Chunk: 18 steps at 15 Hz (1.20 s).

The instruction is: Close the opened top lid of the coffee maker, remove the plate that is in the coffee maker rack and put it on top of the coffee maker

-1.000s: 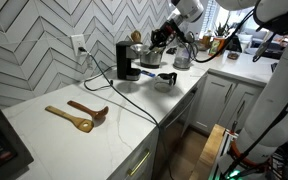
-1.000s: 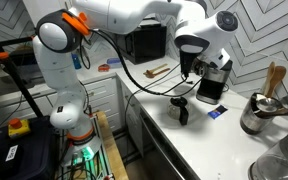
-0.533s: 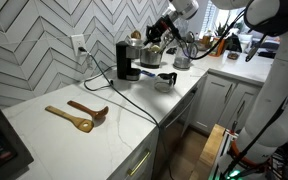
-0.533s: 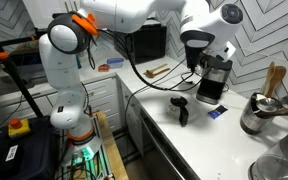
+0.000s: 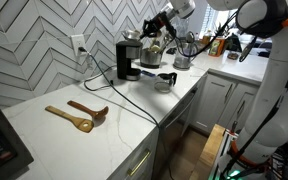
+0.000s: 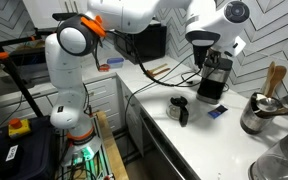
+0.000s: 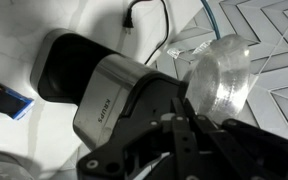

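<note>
The black coffee maker (image 5: 129, 62) stands by the tiled wall and shows in both exterior views (image 6: 213, 80). In the wrist view it (image 7: 89, 85) lies just under my gripper, and its top lid (image 7: 119, 100) lies flat and closed. My gripper (image 7: 180, 122) is shut on the rim of the pale round plate (image 7: 220, 80). It holds the plate in the air just above the machine's top (image 5: 133, 36). The rack at the machine's front is hidden from the wrist view.
A glass carafe with a black handle (image 5: 164, 80) stands on the counter in front of the machine (image 6: 180, 108). Steel pots (image 5: 182, 58) stand beyond. Two wooden spoons (image 5: 79, 115) lie on the near counter. The power cord (image 5: 109, 85) trails across the counter. A small blue item (image 6: 216, 112) lies beside the machine.
My gripper has carried the plate up and toward the wall, from beside the coffee maker to just above its top.
</note>
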{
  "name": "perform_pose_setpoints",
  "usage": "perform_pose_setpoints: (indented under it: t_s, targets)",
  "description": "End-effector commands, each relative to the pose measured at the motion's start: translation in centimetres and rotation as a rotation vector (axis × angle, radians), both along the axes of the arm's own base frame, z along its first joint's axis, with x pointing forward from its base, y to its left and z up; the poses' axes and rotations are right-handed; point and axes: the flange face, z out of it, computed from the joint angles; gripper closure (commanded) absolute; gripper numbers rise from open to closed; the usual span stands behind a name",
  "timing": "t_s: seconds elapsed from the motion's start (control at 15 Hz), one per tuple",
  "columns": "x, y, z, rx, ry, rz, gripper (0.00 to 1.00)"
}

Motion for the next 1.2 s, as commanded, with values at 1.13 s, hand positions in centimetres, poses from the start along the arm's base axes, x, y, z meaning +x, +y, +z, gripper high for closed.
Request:
perform_pose_setpoints:
  t_s: [1.13]
  targets:
    - [2.9, -3.0, -3.5, 0.136, 0.049, -0.228, 1.00]
